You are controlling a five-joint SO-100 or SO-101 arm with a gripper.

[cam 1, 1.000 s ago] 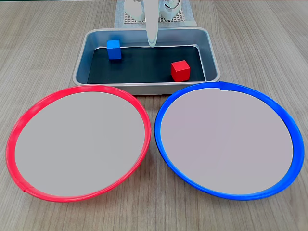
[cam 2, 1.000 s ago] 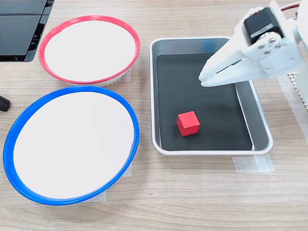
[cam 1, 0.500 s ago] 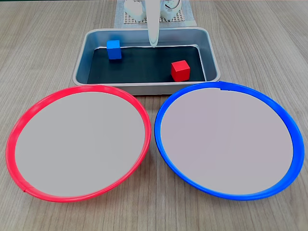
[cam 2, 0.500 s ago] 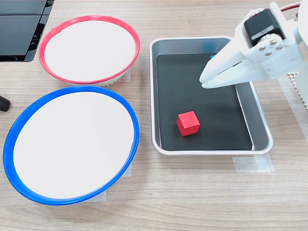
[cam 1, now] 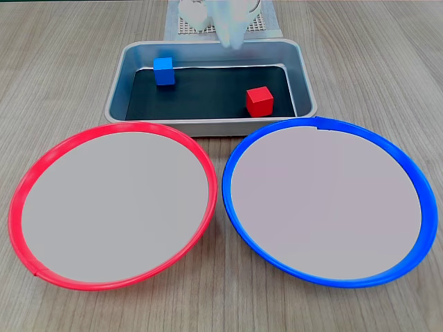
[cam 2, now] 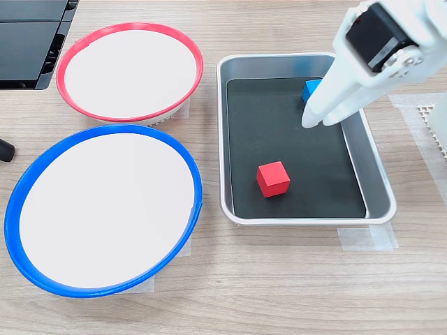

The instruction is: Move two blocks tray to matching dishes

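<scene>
The blue block sits at the back left of the tray, and the red block sits toward its right. In another fixed view, my white gripper hangs over the tray, its tips a narrow gap apart and holding nothing. They are well away from the blue block, which the fingers partly cover. The red block lies free nearer the tray's front. The red-rimmed dish and the blue-rimmed dish are bare. The gripper is blurred above the tray's far rim.
A white mesh mat lies behind the tray under the arm's base. A dark device sits beside the red-rimmed dish. Below it is the blue-rimmed dish. Tape holds the tray down on the wooden table.
The gripper has turned and shifted a little, uncovering the blue block's corner, and its fingers have parted slightly. Both blocks and both dishes stayed put.
</scene>
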